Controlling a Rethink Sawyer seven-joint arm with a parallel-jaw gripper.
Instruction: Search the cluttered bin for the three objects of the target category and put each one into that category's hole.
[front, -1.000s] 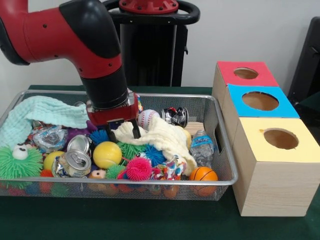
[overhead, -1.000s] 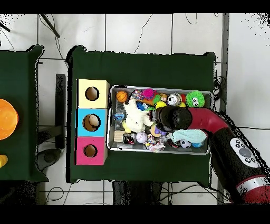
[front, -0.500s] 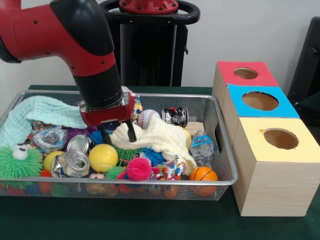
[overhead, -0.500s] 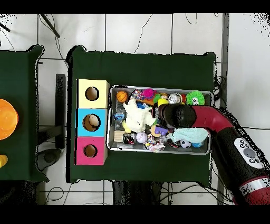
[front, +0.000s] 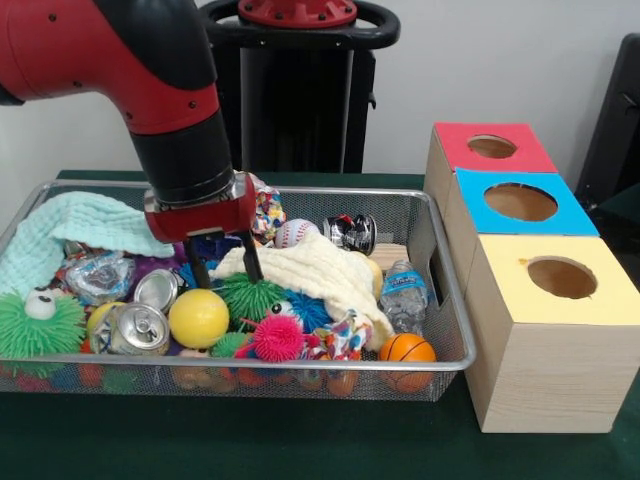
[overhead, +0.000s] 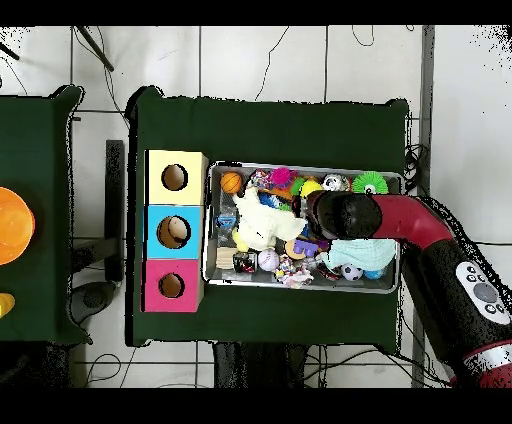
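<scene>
Green-clothed table (front: 300, 440) under a wire bin (front: 445, 300) crammed with toys, cans and cloths. Gripper (front: 222, 272) down inside, fingers (front: 198, 275) spread wide, holding nothing, just above a yellow ball (front: 198, 318) beside a cream cloth (front: 320, 270). Red, blue and yellow hole boxes (front: 545, 300) just right of the bin.

From overhead: same green table (overhead: 270, 125), bin (overhead: 395, 290), boxes (overhead: 175, 230) at its left; arm (overhead: 410, 225) covering the gripper.
</scene>
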